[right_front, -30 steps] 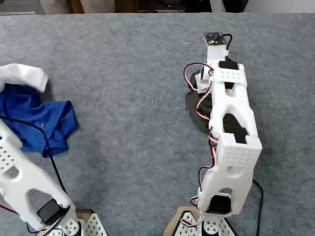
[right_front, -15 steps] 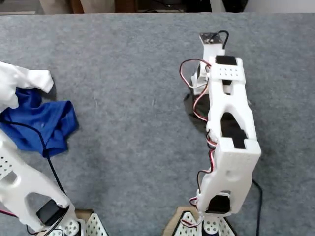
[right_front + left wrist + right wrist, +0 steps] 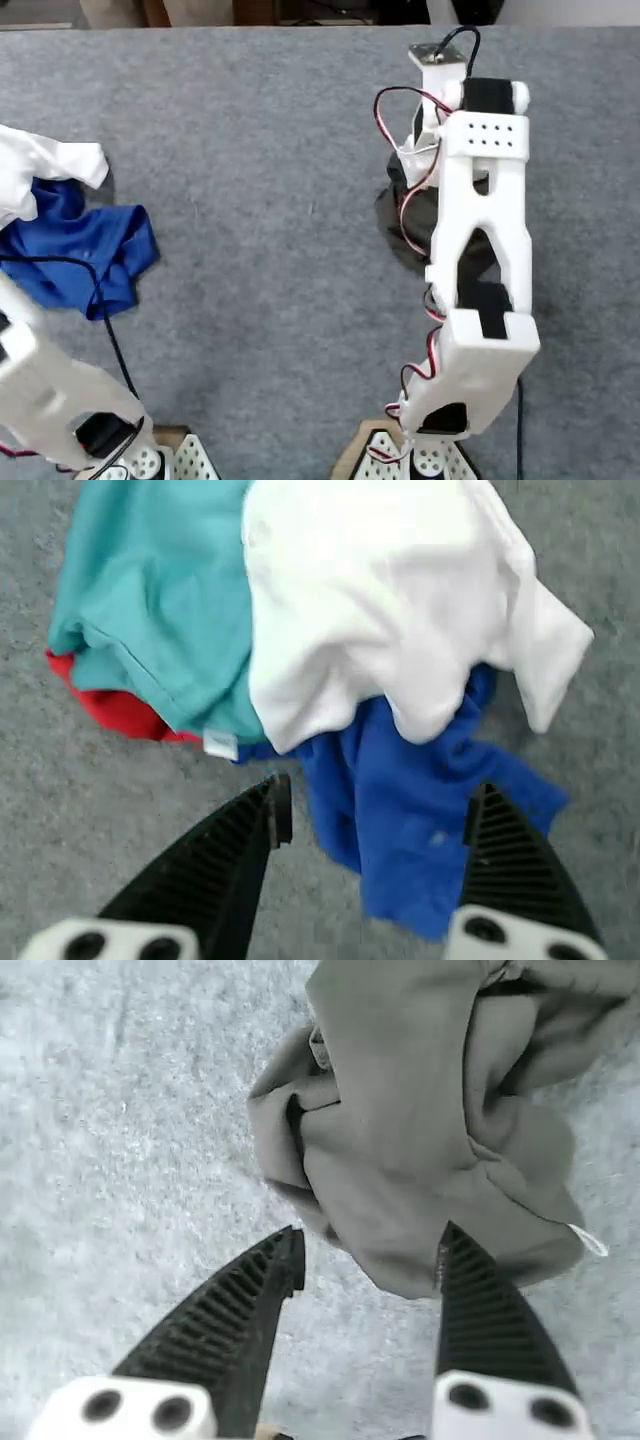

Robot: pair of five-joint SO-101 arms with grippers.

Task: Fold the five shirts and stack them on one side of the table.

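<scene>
five shirts still crumpled, both grippers open over the cloth

spread across the grey table [image 3: 250, 130], no folded stack yet. stretched long over the right half, the right arm [image 3: 485, 250], reaching above the grey shirt [image 3: 420, 1150], bunched in a lump and partly hidden beneath that arm in the high view. heaped at the left side, well apart from the grey one, four more: white shirt [image 3: 380, 590] on top, draped over teal shirt [image 3: 150, 590] and blue shirt [image 3: 400, 830], with a sliver of red shirt [image 3: 110, 710] peeking from under the teal.

left gripper [image 3: 380, 795] spread wide, poised over the blue shirt near the white shirt's hanging edge, holding nothing. right gripper [image 3: 370, 1235] likewise parted, straddling the near rim of the grey lump, gripping nothing.

risks, judged from here:
- on the left, with layers overlapping so, easy to pinch two shirts at once, dragging white along with blue and tumbling the whole heap.
- on the right, likely to bite a thick bunched fold rather than a single hem, lifting a knot instead of a flat sheet, awkward to spread afterwards.
- smallest of all, the white tag [image 3: 220, 743] at the teal hem: too flimsy a hold, prone to slip.
</scene>
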